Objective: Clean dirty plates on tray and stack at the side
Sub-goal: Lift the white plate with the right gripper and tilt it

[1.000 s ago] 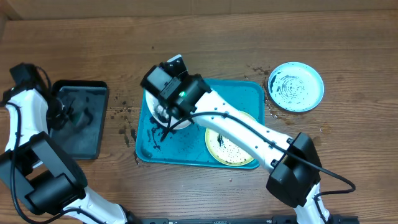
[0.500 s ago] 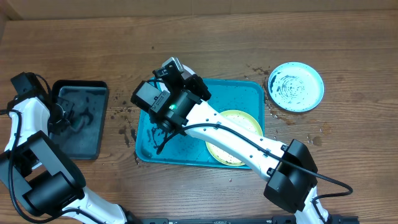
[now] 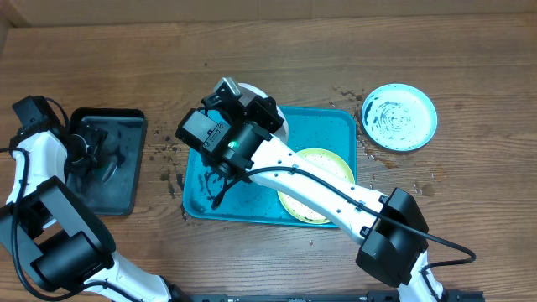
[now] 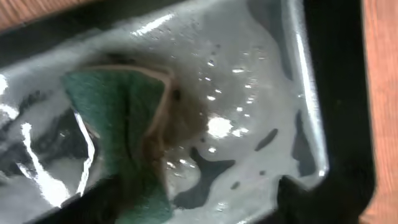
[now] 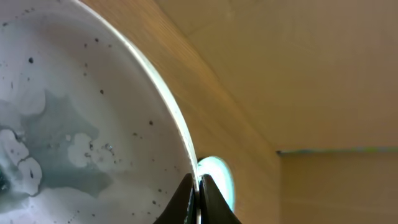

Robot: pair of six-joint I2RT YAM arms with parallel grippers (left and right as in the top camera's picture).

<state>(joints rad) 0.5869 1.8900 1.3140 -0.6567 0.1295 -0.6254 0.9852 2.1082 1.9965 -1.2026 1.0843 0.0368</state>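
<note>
The wet white plate [image 5: 93,112] is pinched only at its thin rim by the closed right gripper [image 5: 198,186], over the tray [image 3: 323,134] beneath it, so it could be jolted loose and dropped

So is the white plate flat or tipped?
Tipped up: the right end effector grips the white plate by its rim at the tray's edge.

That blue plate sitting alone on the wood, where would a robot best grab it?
Probably by the raised rim of the blue plate, coming down from above onto the edge nearest the robot. It lies flat and looks too wide to span, so one jaw would go inside the rim and one outside. The white plate is pinched at its rim that way.
</note>
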